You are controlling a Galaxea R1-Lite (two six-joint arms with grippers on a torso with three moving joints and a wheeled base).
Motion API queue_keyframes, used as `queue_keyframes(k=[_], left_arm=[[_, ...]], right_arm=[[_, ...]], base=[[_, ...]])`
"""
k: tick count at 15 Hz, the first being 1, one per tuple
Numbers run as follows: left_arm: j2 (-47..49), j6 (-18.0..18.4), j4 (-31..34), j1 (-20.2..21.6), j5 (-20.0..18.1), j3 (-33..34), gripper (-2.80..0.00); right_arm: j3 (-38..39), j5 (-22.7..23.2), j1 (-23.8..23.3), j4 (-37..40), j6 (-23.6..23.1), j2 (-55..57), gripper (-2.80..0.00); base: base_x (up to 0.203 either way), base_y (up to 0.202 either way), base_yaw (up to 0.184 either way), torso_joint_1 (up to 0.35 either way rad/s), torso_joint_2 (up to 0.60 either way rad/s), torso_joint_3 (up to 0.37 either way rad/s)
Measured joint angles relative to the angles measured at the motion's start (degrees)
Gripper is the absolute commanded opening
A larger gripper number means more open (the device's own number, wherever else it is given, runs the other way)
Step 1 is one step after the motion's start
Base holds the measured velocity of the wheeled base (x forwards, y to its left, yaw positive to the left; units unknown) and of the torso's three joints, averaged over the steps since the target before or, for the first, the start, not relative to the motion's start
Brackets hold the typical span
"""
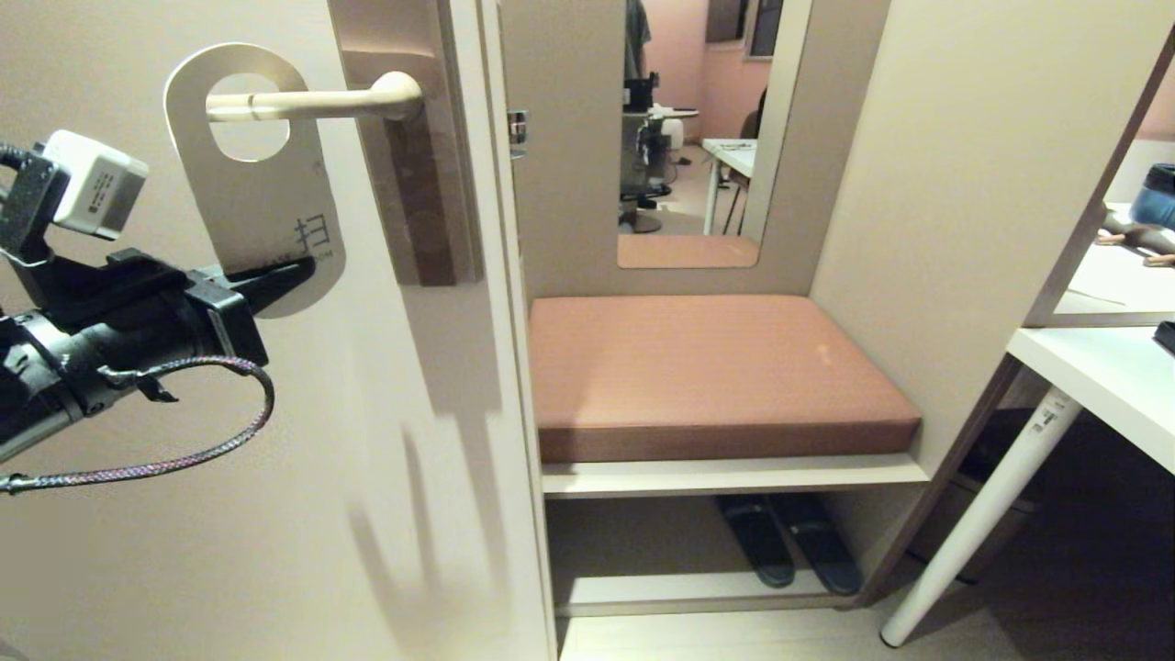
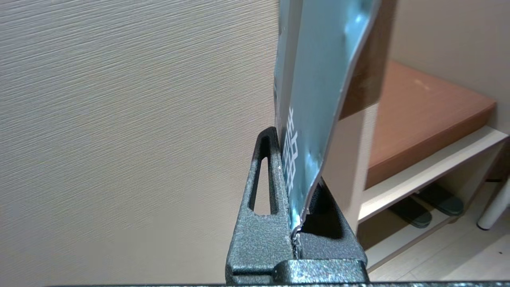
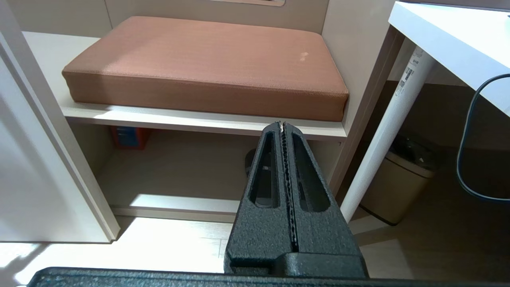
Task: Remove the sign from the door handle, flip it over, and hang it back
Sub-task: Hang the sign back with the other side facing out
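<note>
Left gripper (image 1: 289, 273) clamps sign (image 1: 248, 197) bottom (white face out), hole around door handle (image 1: 312, 101); right gripper (image 3: 283, 126) closed, empty.

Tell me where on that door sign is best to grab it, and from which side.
Grip the sign by its solid lower end, edge-on from the left, the way the left gripper is shut on it now. The oval hole is threaded over the door handle, so the top offers only a thin rim beside the lever, while the bottom hangs free of the door. The right gripper is shut near the bench.
</note>
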Motion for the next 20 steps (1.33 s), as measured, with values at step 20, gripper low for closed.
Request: queue_keyframes(k=[20], left_arm=[[0.01,2.05,-0.09,-11.78,11.05,0.01,-2.80]], right_arm=[[0.00,0.05,-0.02,0.00,0.01,0.00,-2.80]], base=[[0.000,0.000,0.000,0.000,0.00,0.000]])
